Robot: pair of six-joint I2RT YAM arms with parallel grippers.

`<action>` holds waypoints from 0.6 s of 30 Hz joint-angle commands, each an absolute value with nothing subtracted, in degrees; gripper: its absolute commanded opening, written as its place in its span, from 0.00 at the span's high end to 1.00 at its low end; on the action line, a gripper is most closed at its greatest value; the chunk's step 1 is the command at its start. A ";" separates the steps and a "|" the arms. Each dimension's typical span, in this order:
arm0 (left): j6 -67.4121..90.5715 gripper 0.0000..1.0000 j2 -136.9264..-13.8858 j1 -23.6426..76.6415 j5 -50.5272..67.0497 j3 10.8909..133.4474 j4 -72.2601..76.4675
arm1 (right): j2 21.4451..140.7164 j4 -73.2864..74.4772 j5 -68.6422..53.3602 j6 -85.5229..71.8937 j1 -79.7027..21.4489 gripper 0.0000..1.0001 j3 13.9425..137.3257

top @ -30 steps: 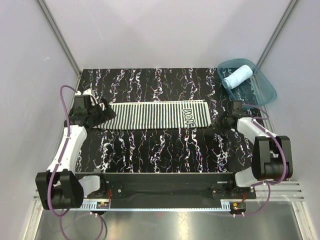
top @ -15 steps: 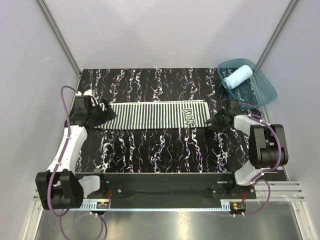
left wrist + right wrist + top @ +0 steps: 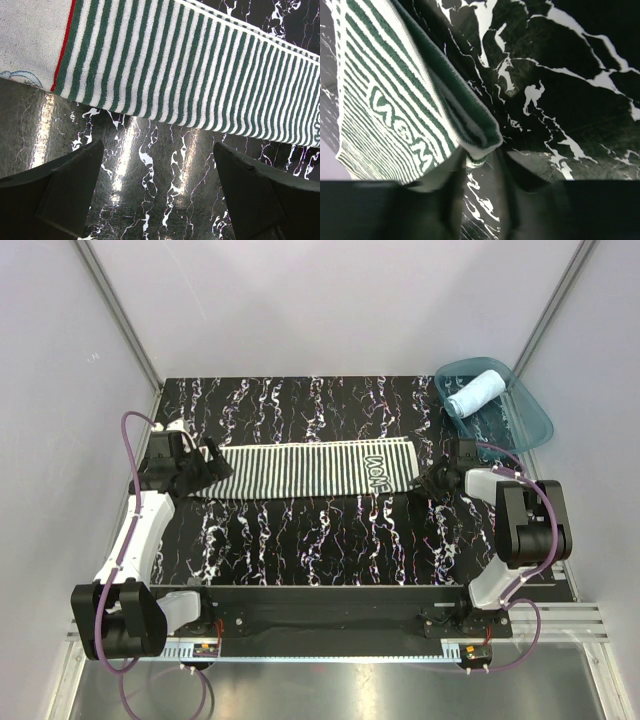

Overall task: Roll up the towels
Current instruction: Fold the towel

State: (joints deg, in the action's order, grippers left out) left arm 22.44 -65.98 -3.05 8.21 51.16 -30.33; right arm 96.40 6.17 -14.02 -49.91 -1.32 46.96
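Observation:
The green-and-white striped towel (image 3: pixel 310 469) lies flat across the middle of the black marbled mat (image 3: pixel 330 530), its printed band (image 3: pixel 376 471) near the right end. My left gripper (image 3: pixel 208 468) stands open at the towel's left end. In the left wrist view the striped towel (image 3: pixel 190 70) lies just beyond the left gripper (image 3: pixel 157 192), with only mat between the fingers. My right gripper (image 3: pixel 432 481) is at the right end. The towel's raised corner (image 3: pixel 479 145) sits between the blurred fingers of the right gripper (image 3: pixel 481 172), which are closing on it. The light blue towel (image 3: pixel 475 392) lies rolled in the tub.
The translucent teal tub (image 3: pixel 520 418) stands at the mat's back right corner, just behind the right arm. Metal frame posts (image 3: pixel 120 315) rise at both back corners. The arm bases and a black bar (image 3: pixel 330 618) line the near edge.
The right arm has shifted its elbow back away from its base and the gripper has lowered onto the towel's right end. Its jaws widened a little, then narrowed again. The left arm has not moved.

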 commanded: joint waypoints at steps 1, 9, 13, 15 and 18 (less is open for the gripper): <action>21.62 0.01 -65.74 -2.81 8.17 51.24 -28.65 | 98.70 6.06 -12.31 -49.75 -1.41 0.70 47.81; 21.53 0.01 -65.39 -2.72 7.91 51.15 -28.74 | 94.67 12.38 -9.94 -46.50 -0.79 0.95 51.06; 21.45 0.01 -65.13 -2.02 7.74 51.06 -28.56 | 91.94 17.48 -9.05 -42.73 1.67 0.99 52.99; 21.10 0.01 -65.30 -1.58 7.65 51.59 -28.91 | 90.27 20.47 -8.18 -41.67 3.33 1.00 53.61; 20.74 0.01 -64.78 -1.32 7.47 52.64 -30.05 | 87.64 23.98 -4.58 -39.12 4.57 1.00 54.57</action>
